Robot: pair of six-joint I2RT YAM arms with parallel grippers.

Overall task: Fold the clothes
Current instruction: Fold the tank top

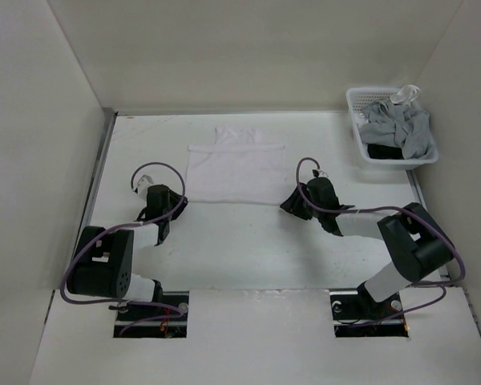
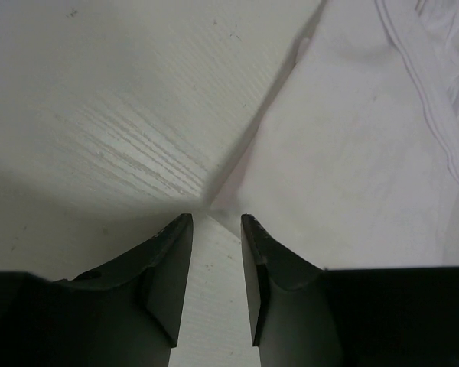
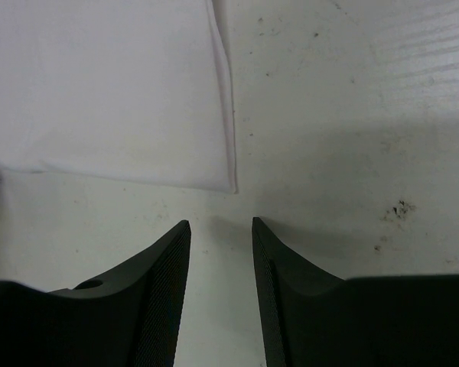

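The clothes (image 1: pixel 235 170) are one white garment lying flat on the table as a folded rectangle, with a narrower part at its far edge. My left gripper (image 1: pixel 179 201) sits low at the garment's near left corner. In the left wrist view that gripper (image 2: pixel 216 222) is open, bare table shows between its fingers, and the garment (image 2: pixel 352 153) has its corner right at the fingertips. My right gripper (image 1: pixel 288 203) is at the near right corner. In the right wrist view it (image 3: pixel 220 225) is open and empty, a little short of the garment (image 3: pixel 107 84).
A white slotted basket (image 1: pixel 359 103) stands at the back right, holding grey garments (image 1: pixel 401 128). White walls close in the table on the left, back and right. Both arm bases sit at the near edge.
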